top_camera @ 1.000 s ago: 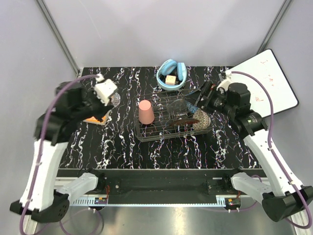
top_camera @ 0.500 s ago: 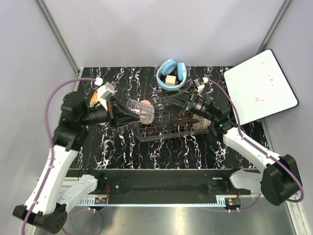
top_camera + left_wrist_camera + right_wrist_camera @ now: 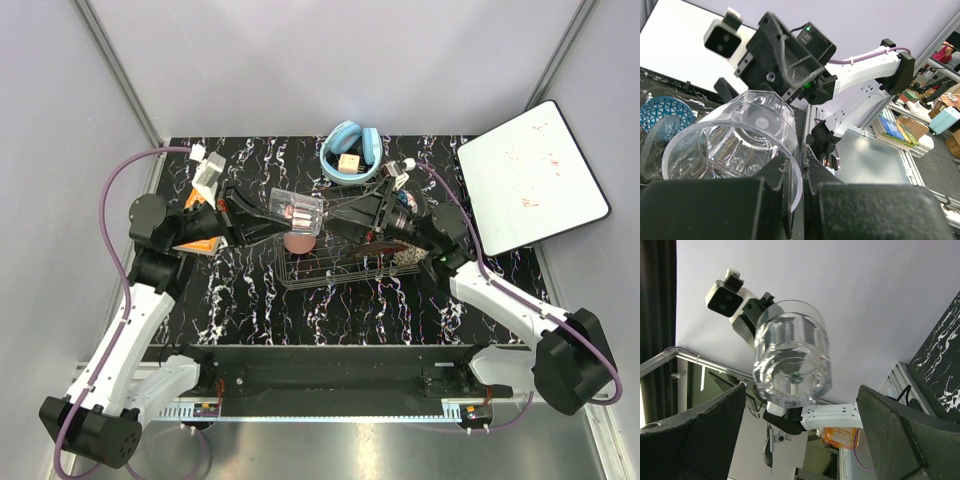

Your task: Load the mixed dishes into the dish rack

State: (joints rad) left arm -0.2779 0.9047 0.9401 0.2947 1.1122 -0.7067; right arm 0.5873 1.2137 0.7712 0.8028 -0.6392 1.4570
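left arm (image 3: 128, 312) stretched inward | left claw (image 3: 272, 213) clamped | right arm (image 3: 500, 295) stretched inward | right claw (image 3: 363, 212) spread wide

The pink cup (image 3: 297, 243) stands directly under the clear glass tumbler (image 3: 297, 212) in the dish rack (image 3: 340, 270). The right gripper (image 3: 373, 211) blocks the tumbler's 3 o'clock; the 6 o'clock side is free.

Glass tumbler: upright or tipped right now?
Tipped sideways. The left end effector pinches the tumbler by its rim; base faces the right end effector.
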